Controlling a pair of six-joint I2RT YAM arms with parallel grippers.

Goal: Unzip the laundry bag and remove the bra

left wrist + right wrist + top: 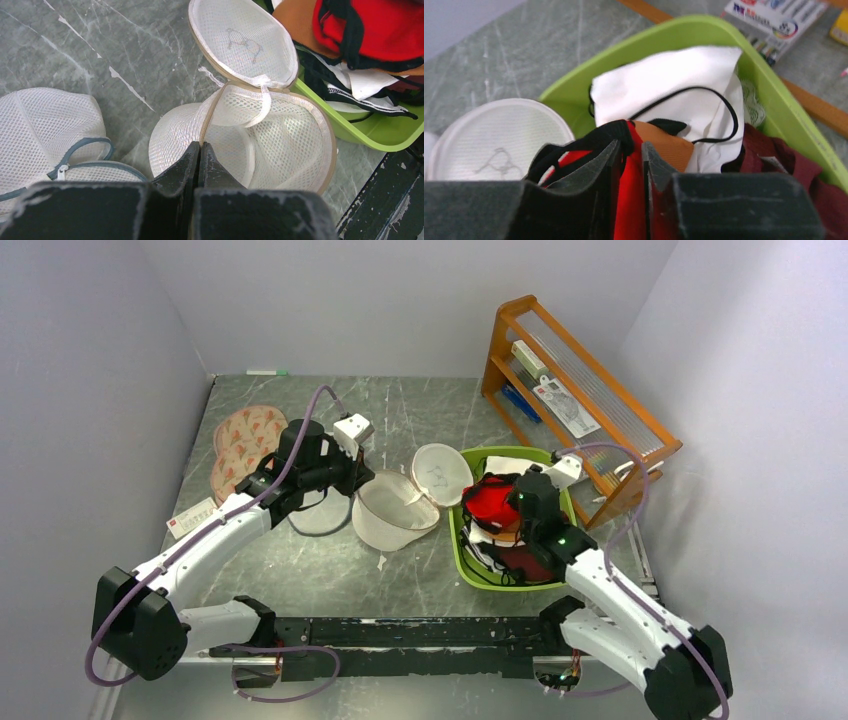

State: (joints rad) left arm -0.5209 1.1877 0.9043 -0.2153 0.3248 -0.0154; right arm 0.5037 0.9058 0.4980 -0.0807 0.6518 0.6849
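The cream mesh laundry bag (398, 508) lies open like a clamshell on the table, its lid half (441, 471) with the dark mark leaning on the green basket. In the left wrist view the bag (280, 145) is empty. My left gripper (200, 145) is shut on the bag's beige rim. My right gripper (630, 145) is opening at the red bra (630, 200), with its orange-tan cup (669, 145) beside the fingers. The bra (492, 502) lies in the basket.
A green basket (466, 570) holds a white cloth (674, 80) and a dark maroon cloth (784, 160). A white mesh bag with grey trim (45, 130) lies left. A pink patterned bag (245, 435) lies far left. A wooden rack (575, 390) stands at right.
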